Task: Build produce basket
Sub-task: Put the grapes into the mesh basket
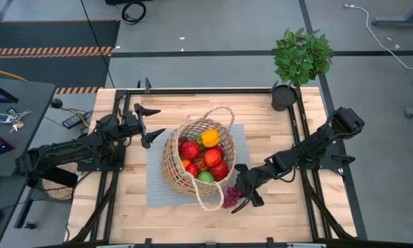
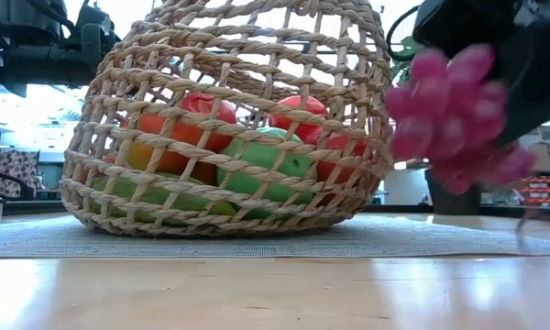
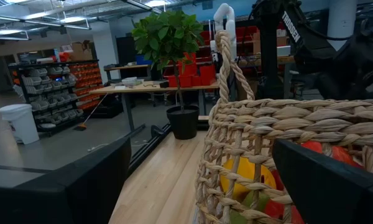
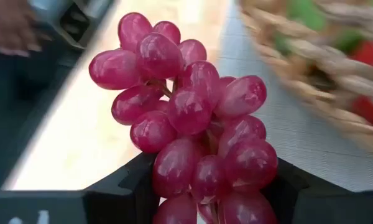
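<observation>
The right gripper point(image 1: 242, 198), clenched on purple grapes point(image 1: 231, 196), hangs just beside the basket point(image 1: 171, 162), whose fruit-filled opening lies up and toward the idle, open left gripper point(image 1: 151, 122).

Your pale wooden table point(image 1: 124, 213) carries a grey mat point(image 1: 158, 193) at its middle, with the wicker basket point(image 1: 175, 162) resting on it, and a potted plant point(image 1: 299, 62) at the far right corner.

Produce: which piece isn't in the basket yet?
The purple grapes. The right claw is shut on the bunch, just outside the basket; the apples, yellow pepper and other pieces already lie inside.
</observation>
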